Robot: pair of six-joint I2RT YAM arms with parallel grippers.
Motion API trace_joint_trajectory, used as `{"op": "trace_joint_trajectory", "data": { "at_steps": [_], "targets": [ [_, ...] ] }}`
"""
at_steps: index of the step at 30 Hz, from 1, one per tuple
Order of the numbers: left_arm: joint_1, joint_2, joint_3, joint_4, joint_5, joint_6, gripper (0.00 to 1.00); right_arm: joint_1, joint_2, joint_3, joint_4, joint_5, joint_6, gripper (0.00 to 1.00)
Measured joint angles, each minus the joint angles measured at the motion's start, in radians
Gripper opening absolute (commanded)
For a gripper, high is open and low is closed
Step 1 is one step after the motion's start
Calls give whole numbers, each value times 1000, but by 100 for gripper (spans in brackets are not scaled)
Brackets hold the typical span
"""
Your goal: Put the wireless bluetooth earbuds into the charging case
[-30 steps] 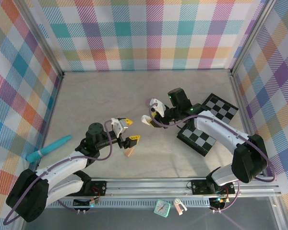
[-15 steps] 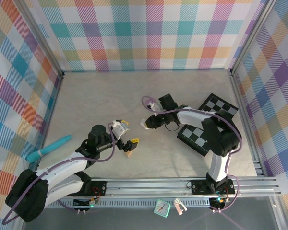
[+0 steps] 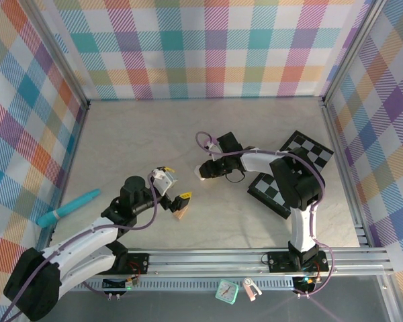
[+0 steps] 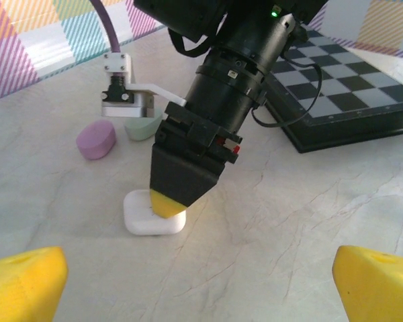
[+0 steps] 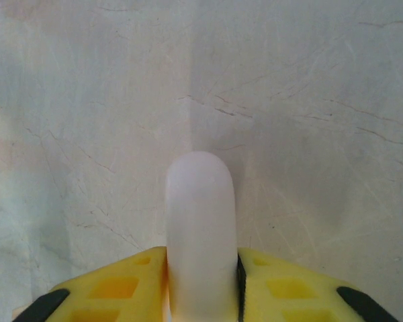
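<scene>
L gripper (image 3: 176, 184) jaws released, spread wide. In L wrist view its yellow fingertips (image 4: 23, 282) sit at the two bottom corners w/ bare pale marble-look tabletop (image 4: 289, 221) between them, nothing held.

R gripper (image 4: 169, 200) slants down near table centre, tip on a white rounded plastic charging case (image 4: 142, 225) that lies on the tabletop. In R wrist view the white case rises between the two yellow fingers, which hug it on both sides. Can't tell if it's clamped or just let go.

Two more pebble-shaped cases lie just behind the R gripper: a purple one (image 4: 96, 139) and a pale green one (image 4: 140, 127), close to each other, both lids look shut, well clear of the white case.

A black-and-white checkered board (image 4: 349, 94) lies flat on the R side of the table, under the R arm's forearm in top view.

A small tan block (image 3: 180, 214) lies just beside the L gripper's near finger; contact unclear.

A teal pen-shaped object (image 3: 68, 208) lies at the far L edge by the wall, well apart from everything else.
</scene>
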Motion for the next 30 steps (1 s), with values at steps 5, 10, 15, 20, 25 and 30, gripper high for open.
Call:
{"op": "trace_joint_trajectory", "data": {
  "at_steps": [5, 10, 15, 20, 25, 30],
  "targets": [
    [-1, -47, 0, -50, -64, 25, 100, 0, 0, 1, -22, 39, 2, 60],
    [-4, -47, 0, -59, -130, 24, 100, -1, -55, -3, -46, 90, -17, 85],
    [6, -32, 0, -46, -252, 13, 100, -24, -240, -87, -28, 187, -95, 99],
    [93, 19, 0, 11, -347, -20, 100, -63, -468, -208, 60, 309, -175, 99],
    [216, 85, -2, 100, -399, -68, 100, -191, -659, -419, 240, 411, -222, 99],
    [312, 158, -32, 205, -406, -114, 100, -294, -746, -605, 345, 543, -266, 99]
  ]
}}
